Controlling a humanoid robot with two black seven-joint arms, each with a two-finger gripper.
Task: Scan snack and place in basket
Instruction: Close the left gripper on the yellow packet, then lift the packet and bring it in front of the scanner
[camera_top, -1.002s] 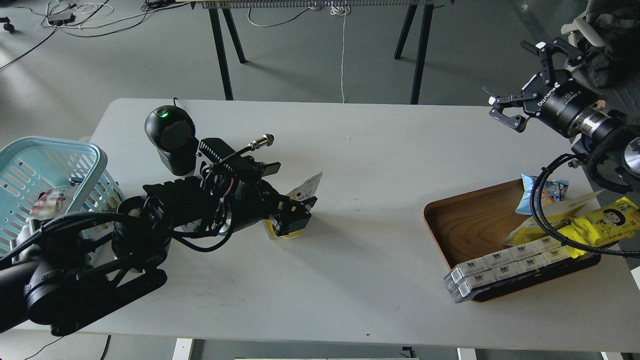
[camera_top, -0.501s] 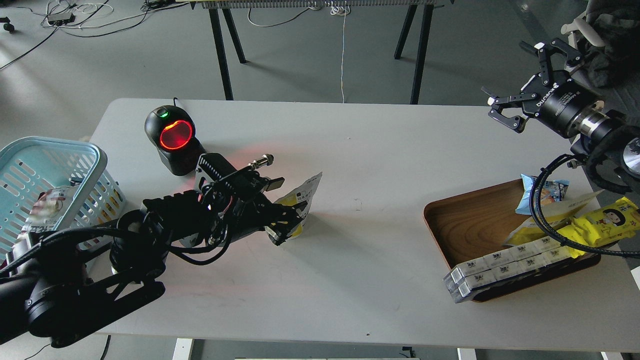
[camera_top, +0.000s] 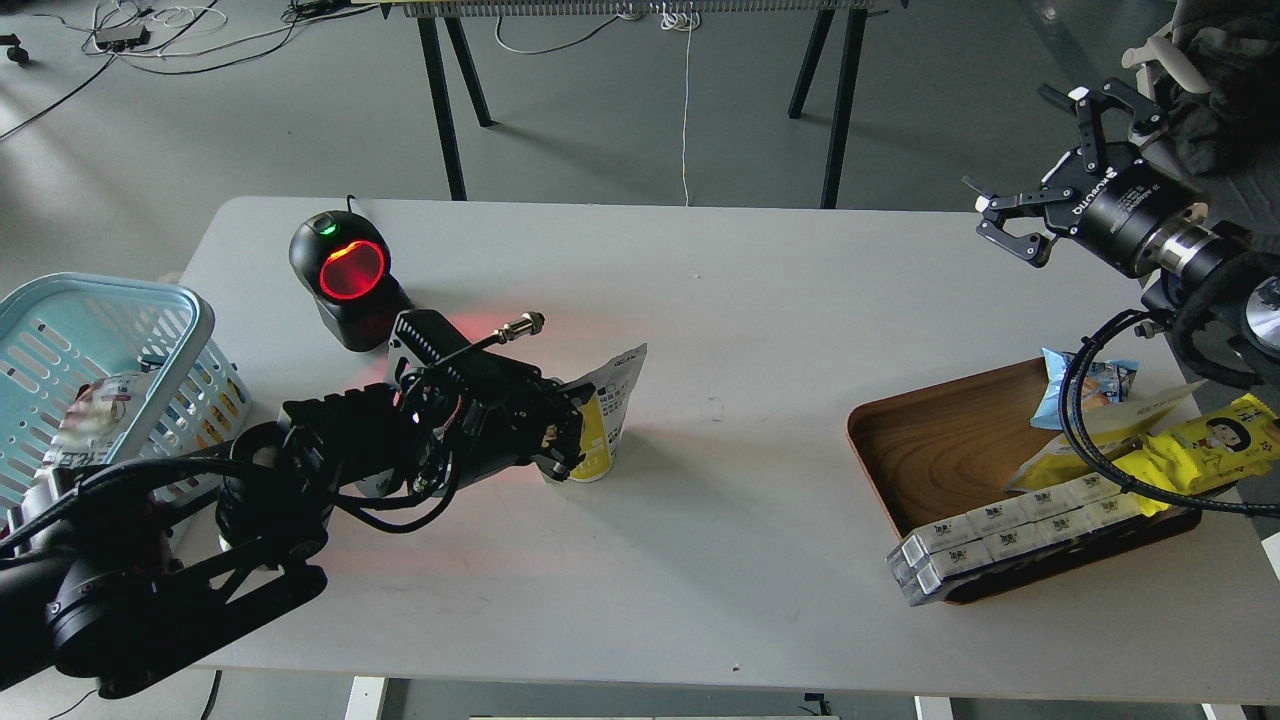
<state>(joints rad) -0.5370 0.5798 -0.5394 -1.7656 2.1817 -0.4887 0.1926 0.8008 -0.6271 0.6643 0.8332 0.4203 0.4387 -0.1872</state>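
Head view: snack (camera_top: 604, 408) stands on the table (camera_top: 700, 520) left of center, just right of the left gripper (camera_top: 566, 437), which is clamped on it. Scanner (camera_top: 345, 275) glows red at upper left. Basket (camera_top: 120, 345) at the far left edge. Right gripper (camera_top: 1040, 170) hangs spread wide, upper right.

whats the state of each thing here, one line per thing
yellow and white stand-up snack pouch: upright on the table, at the left gripper
left gripper: at the pouch, jaws closed on it
right gripper: raised, jaws open, empty
black dome barcode scanner: window lit red, green light on top
light blue slotted plastic basket: holds a packet
brown wooden tray: holds packets and white boxes
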